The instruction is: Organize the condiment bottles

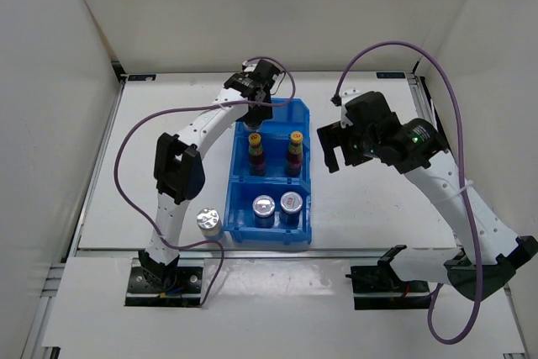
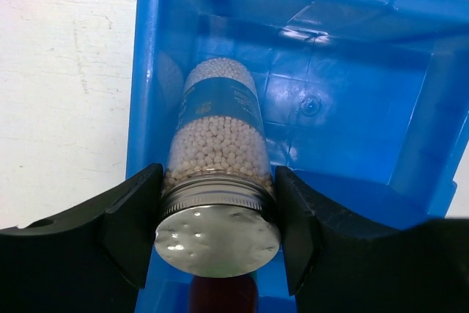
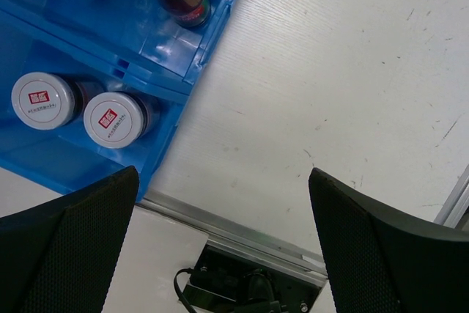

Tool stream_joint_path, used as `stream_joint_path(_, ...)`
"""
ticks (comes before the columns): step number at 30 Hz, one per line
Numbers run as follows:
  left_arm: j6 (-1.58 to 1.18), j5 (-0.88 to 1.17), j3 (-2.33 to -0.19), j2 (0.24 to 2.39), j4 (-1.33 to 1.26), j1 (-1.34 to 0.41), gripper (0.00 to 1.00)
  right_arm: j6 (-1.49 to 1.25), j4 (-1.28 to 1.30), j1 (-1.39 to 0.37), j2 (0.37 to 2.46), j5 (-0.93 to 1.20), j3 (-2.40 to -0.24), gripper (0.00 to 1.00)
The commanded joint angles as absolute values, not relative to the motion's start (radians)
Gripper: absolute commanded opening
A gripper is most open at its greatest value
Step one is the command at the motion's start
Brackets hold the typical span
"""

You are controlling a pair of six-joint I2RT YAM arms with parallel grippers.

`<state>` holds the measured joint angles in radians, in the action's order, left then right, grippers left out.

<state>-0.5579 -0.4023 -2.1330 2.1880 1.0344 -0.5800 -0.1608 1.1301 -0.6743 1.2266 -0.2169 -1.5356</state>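
A: What is held by the left gripper (image 2: 218, 226)?
B: A silver-capped shaker (image 2: 216, 126) full of white beads is squeezed just under its cap, with one finger on each side. It is held inside the blue bin (image 2: 146, 71), in the part nearest the far edge of the bench. It cannot be told if its bottom is touching the floor.
A: What could go wrong?
B: If it is let go too high, it could be dropped hard or tipped over. It is held close to the left wall, so the wall could be bumped and the bin pushed.
A: Would other bottles be hurt?
B: The two slim bottles (image 1: 255, 150) in the middle part could be knocked down by a shove. The two white-topped shakers (image 1: 264, 206) are stood in the part nearest the near edge.
A: Is anything left out?
B: One lone shaker (image 1: 208, 221) is stood on the bench, just beside the bin's near-left corner. It could be hit when the gripper is pulled back.
A: And the right gripper (image 3: 223, 181)?
B: Its jaws are spread wide with nothing between them, over the bench on the right-edge side of the bin.
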Motion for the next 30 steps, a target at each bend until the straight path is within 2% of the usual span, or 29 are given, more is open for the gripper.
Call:
stream_joint_path(1,-0.561,-0.410,-2.152,2.170,1.029,-0.574,0.29,-0.143,1.120,-0.670,1.223,-0.193,-1.577,1.00)
stream_joint_path(2,-0.561,-0.410,-2.152,2.171,1.029,-0.574,0.35,-0.132,1.120,-0.670,1.223,-0.193,-1.577,1.00)
stream_joint_path(3,-0.561,-0.399,-2.152,2.171,1.029,-0.574,0.50,-0.132,1.120,-0.670,1.223,-0.184,-1.577,1.00)
stream_joint_path(4,-0.561,-0.399,-2.152,2.180,1.029,-0.574,0.58,-0.132,1.120,-0.670,1.223,-0.184,-1.568,1.00)
stream_joint_path(7,-0.561,-0.381,-2.152,2.180,1.029,-0.563,0.79,-0.132,1.120,-0.670,1.223,-0.196,-1.559,1.00)
stream_joint_path(11,-0.542,-0.380,-2.152,2.169,1.029,-0.528,0.98,-0.132,1.111,-0.670,1.213,-0.184,-1.540,1.00)
stream_joint_path(18,-0.506,-0.419,-2.161,2.086,1.029,-0.466,1.00,-0.108,1.111,-0.670,1.224,-0.152,-1.549,1.00)
stream_joint_path(23,-0.454,-0.462,-2.143,1.925,1.029,-0.454,1.00,-0.088,1.101,-0.670,1.246,-0.134,-1.559,1.00)
stream_joint_path(30,-0.417,-0.495,-1.910,1.622,1.029,-0.491,1.00,-0.087,1.081,-0.670,1.266,-0.112,-1.559,1.00)
